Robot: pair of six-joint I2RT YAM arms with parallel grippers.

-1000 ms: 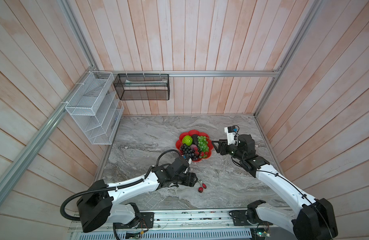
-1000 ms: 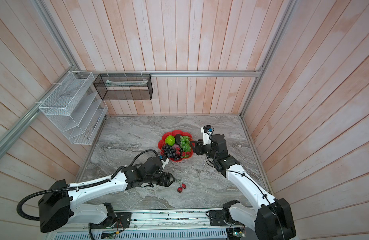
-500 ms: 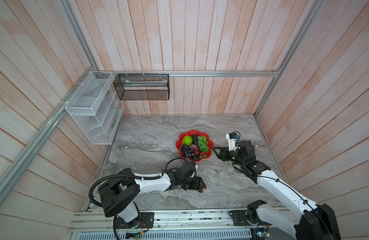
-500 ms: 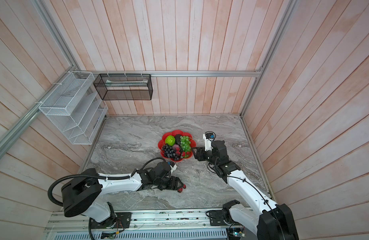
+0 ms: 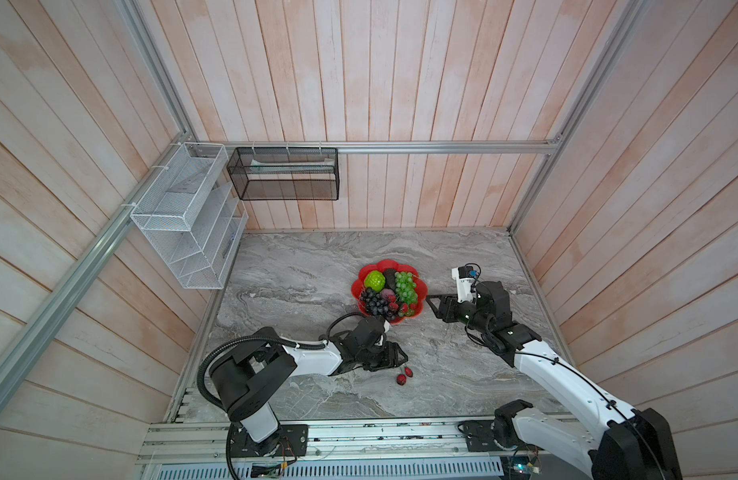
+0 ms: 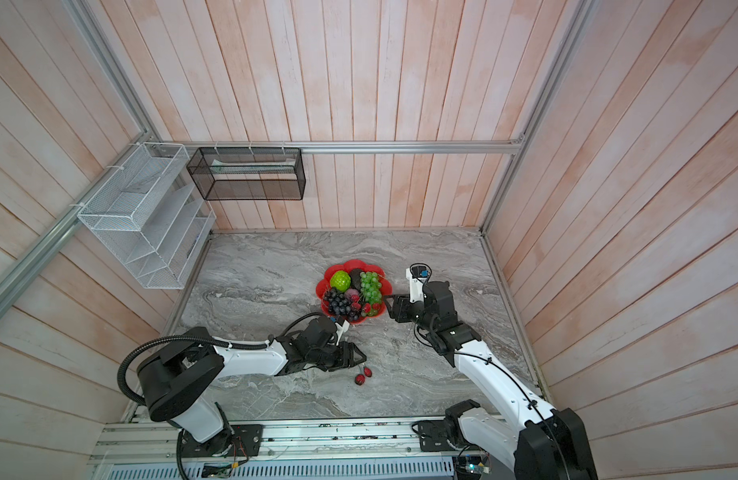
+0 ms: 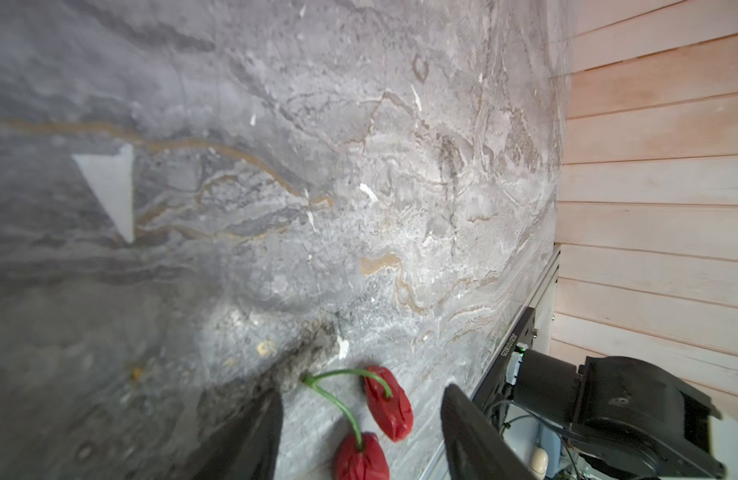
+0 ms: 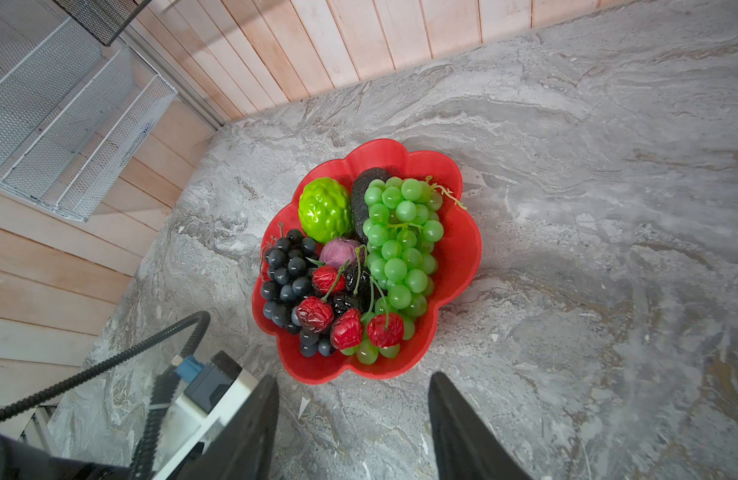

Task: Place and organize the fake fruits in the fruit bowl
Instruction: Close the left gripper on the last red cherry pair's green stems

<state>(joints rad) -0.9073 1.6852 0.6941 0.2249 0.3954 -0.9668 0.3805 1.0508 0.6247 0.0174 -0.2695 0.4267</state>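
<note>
The red fruit bowl holds a bumpy lime-green ball, green grapes, dark grapes, a black oval, a purple-pink ball, several red stemmed fruits and black berries. One pair of red stemmed fruits lies on the table in front of the bowl. My left gripper is open and low, one finger on each side of that pair without touching it. My right gripper is open and empty beside the bowl's right rim.
A white wire basket hangs on the left wall and a black mesh basket on the back wall. The table's front edge lies in front of the loose red pair, and the right arm's base to its front right.
My left gripper slid forward and down to the loose red pair, and its jaws narrowed a little. My right gripper drew back slightly from the bowl.
</note>
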